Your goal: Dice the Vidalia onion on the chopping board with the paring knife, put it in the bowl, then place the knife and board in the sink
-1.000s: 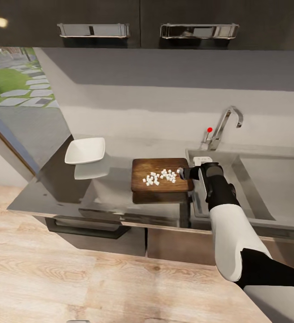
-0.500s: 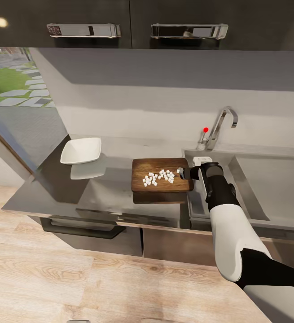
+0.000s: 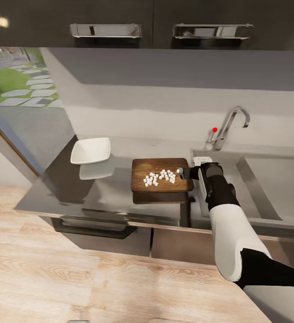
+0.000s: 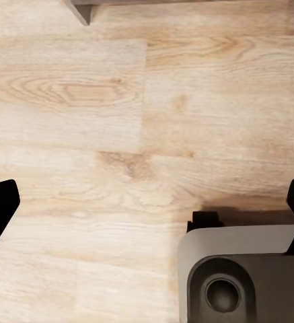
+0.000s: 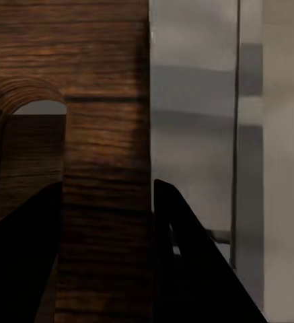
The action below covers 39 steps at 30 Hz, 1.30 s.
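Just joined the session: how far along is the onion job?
Done: the onion is diced, white cubes lying on the board. In hand: the right hand grips the board's edge, wood between its fingers. Left: cubes into the bowl, then board and knife into the sink.

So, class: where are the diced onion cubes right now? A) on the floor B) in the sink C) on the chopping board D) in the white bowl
C: the diced onion lies scattered on the chopping board, whose edge the right gripper grips; the bowl looks empty.
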### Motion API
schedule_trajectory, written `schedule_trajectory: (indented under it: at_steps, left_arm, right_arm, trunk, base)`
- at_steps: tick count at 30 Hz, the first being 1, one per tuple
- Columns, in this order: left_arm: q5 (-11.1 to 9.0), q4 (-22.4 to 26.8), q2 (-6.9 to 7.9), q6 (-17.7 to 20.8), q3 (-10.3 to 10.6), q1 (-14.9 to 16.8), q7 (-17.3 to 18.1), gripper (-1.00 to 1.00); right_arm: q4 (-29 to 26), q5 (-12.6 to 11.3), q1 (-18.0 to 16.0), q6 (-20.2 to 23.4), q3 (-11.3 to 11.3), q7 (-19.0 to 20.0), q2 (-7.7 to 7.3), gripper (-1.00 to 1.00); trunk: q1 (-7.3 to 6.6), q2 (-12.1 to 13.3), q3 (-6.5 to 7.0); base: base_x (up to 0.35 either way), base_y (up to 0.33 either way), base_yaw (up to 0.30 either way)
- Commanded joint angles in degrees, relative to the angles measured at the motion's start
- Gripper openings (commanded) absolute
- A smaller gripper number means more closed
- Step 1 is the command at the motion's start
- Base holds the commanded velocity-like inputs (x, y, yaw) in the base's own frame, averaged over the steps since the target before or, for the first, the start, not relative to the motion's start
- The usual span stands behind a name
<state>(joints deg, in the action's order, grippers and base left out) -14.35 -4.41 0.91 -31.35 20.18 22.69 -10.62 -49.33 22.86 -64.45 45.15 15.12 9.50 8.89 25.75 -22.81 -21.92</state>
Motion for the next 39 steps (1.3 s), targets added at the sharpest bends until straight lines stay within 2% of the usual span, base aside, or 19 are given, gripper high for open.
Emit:
schedule_trajectory:
  at_steps: [1,6,20,32,39]
  left_arm:
    - [-0.33,-0.20,-0.03,-0.29,0.48,0.08,-0.10,1.00]
    - [-0.33,-0.18,-0.03,-0.29,0.49,0.08,-0.10,1.00]
    - [-0.33,-0.16,-0.03,-0.29,0.50,0.08,-0.10,1.00]
    - [-0.33,-0.19,-0.03,-0.29,0.48,0.08,-0.10,1.00]
    - [-0.33,-0.18,-0.03,-0.29,0.49,0.08,-0.10,1.00]
  right_arm:
    - [-0.07,0.62,-0.06,0.18,0.26,0.52,0.08,-1.00]
    - [-0.07,0.61,-0.06,0.14,0.26,0.52,0.08,-1.00]
    - [-0.07,0.62,-0.06,0.16,0.26,0.53,0.08,-1.00]
    - [-0.07,0.62,-0.06,0.17,0.26,0.52,0.08,-1.00]
    - [-0.07,0.61,-0.06,0.14,0.26,0.52,0.07,-1.00]
  trunk:
    - [0.03,-0.10,-0.09]
    - [0.03,-0.10,-0.09]
    - [0.03,-0.10,-0.09]
    - [0.03,-0.10,-0.09]
    - [0.03,-0.10,-0.09]
  base:
    - [0.000,0.082,0.000]
    - [0.000,0.062,0.000]
    - [0.023,0.241,0.000]
    - [0.180,0.225,0.000]
    - [0.053,0.046,0.000]
